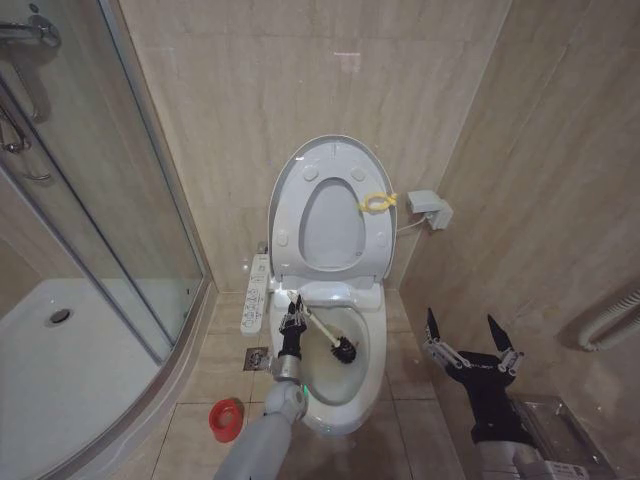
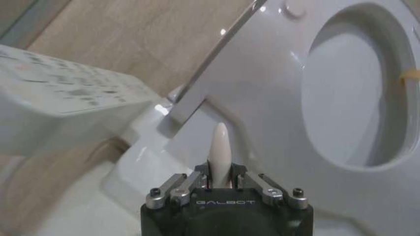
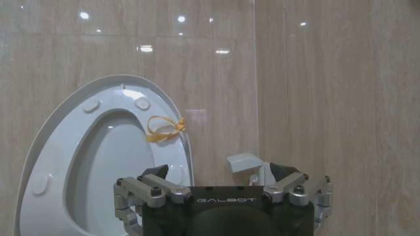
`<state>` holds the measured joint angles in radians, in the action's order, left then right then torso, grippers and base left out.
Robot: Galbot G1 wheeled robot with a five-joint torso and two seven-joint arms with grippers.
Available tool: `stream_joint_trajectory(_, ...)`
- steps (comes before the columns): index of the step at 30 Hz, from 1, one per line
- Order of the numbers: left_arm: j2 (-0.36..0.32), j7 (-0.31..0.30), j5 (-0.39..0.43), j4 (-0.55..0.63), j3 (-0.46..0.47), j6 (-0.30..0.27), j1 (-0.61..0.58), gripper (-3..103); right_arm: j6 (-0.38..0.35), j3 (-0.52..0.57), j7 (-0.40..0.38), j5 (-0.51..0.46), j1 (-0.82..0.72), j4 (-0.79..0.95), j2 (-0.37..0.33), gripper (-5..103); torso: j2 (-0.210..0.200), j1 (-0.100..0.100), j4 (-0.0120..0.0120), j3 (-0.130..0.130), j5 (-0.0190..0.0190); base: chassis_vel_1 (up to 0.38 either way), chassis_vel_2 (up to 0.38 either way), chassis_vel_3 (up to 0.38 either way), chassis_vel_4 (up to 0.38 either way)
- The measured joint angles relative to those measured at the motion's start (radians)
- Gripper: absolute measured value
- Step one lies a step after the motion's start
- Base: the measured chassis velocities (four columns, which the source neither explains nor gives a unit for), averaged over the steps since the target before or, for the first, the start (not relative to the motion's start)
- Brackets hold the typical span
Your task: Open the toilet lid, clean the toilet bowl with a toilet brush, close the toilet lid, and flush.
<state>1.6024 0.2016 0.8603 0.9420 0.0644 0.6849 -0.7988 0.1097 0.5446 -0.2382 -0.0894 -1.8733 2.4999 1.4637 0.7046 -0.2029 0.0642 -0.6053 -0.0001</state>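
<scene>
The toilet lid (image 1: 331, 146) stands upright against the wall, and the seat ring (image 1: 287, 215) with its yellow tag (image 1: 376, 203) leans on it. Below lies the toilet bowl (image 1: 335, 388), stained yellowish inside. My left gripper (image 1: 292, 322) hangs over the bowl's left rim, shut on the toilet brush's white handle (image 1: 318, 327). The dark bristle head (image 1: 344, 349) is down inside the bowl. In the left wrist view the handle's tip (image 2: 220, 145) pokes out from my left gripper (image 2: 220, 178). My right gripper (image 1: 470, 338) is open and idle to the right of the toilet.
A red cup holder (image 1: 227, 418) stands on the floor left of the bowl. A control panel (image 1: 256, 294) runs along the toilet's left side. The glass shower enclosure (image 1: 90, 250) closes off the left. A white box (image 1: 428, 207) is fixed to the right wall.
</scene>
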Motion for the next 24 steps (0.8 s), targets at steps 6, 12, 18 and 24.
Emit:
stream_joint_trajectory(6, 0.007, 0.004, 0.001, 0.003, 0.004, 0.019, 0.029, 20, 0.000, 0.000, 0.000, 0.000, 0.000, 0.000, 0.000, 100, 0.000, 0.000, 0.0005, 0.000, 0.0000, 0.000, 0.000, 0.000, 0.000)
stream_joint_trajectory(12, -0.001, 0.108, -0.237, -0.048, 0.005, 0.022, 0.007, 20, 0.000, 0.000, 0.000, 0.000, 0.000, 0.000, 0.000, 100, 0.001, 0.000, -0.0010, 0.001, 0.0009, 0.000, 0.000, 0.000, 0.000)
stream_joint_trajectory(18, -0.082, 0.190, -0.358, -0.020, 0.001, 0.021, -0.031, 20, 0.000, 0.000, 0.000, 0.000, 0.000, 0.000, 0.000, 100, 0.000, 0.000, -0.0011, 0.000, -0.0005, 0.000, 0.000, 0.000, 0.000)
stream_joint_trajectory(24, -0.172, 0.179, -0.282, 0.092, -0.058, -0.049, -0.053, 20, 0.000, 0.000, 0.000, 0.000, 0.000, 0.000, 0.000, 100, 0.000, -0.001, 0.0003, -0.001, -0.0005, 0.000, 0.000, 0.000, 0.000)
